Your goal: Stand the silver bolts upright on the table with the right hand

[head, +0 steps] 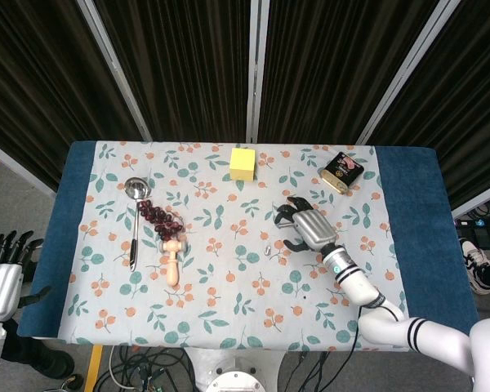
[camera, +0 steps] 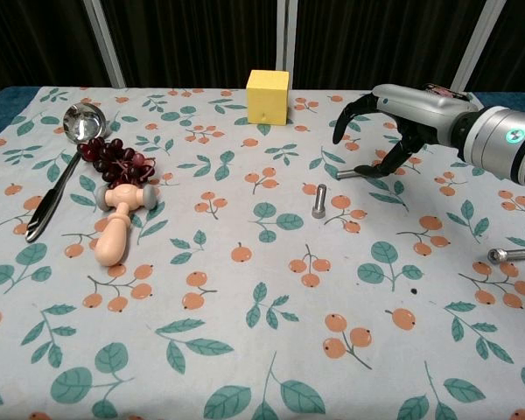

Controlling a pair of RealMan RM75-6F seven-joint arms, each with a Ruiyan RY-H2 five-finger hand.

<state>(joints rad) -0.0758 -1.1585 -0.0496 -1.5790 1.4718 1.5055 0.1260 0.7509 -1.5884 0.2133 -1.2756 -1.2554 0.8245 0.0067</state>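
Observation:
One silver bolt (camera: 319, 200) stands upright on the flowered tablecloth, small in the head view (head: 267, 248). My right hand (camera: 401, 118) (head: 305, 226) hovers up and to the right of it, fingers curled but apart, holding nothing. A second silver bolt (camera: 347, 174) lies flat just by the thumb tip; I cannot tell whether they touch. A third bolt (camera: 508, 255) lies flat near the right edge. My left hand (head: 2, 273) hangs off the table at the lower left, fingers spread.
A yellow cube (camera: 268, 97) and a dark tin (camera: 432, 108) sit at the back. At the left are a ladle (camera: 59, 166), dark grapes (camera: 118, 160) and a wooden roller toy (camera: 117, 220).

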